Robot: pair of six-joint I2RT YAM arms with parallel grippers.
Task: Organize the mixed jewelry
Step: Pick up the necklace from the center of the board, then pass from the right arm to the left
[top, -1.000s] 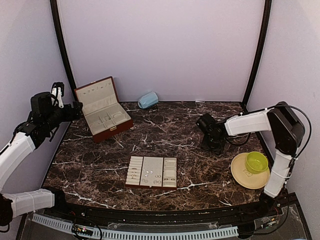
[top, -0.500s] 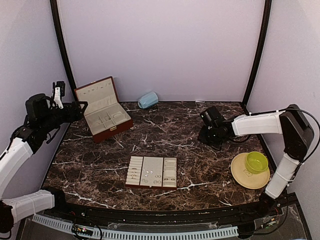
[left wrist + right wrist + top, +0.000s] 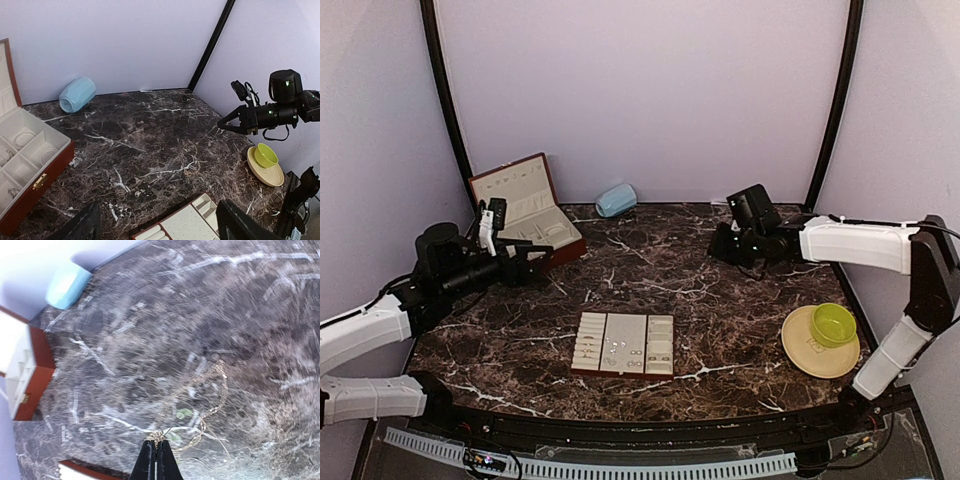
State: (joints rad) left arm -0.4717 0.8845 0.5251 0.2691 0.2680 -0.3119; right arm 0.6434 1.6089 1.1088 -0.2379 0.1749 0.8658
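Holding tiny rings, the cream tray [image 3: 623,344] lies flat; right pincer [image 3: 156,456] pinches a thin chain [image 3: 207,405].

Pale lilac walls [image 3: 640,90] close in the far side and both flanks. Two black poles [image 3: 442,90] rise at the far corners. The dark, white-veined marble table [image 3: 660,270] is evenly lit.

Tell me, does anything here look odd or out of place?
The pale blue cup lies tipped on its side by the back wall. A thin gold chain dangles from the right arm's shut fingers, hanging tangled above the marble rather than in the tray.
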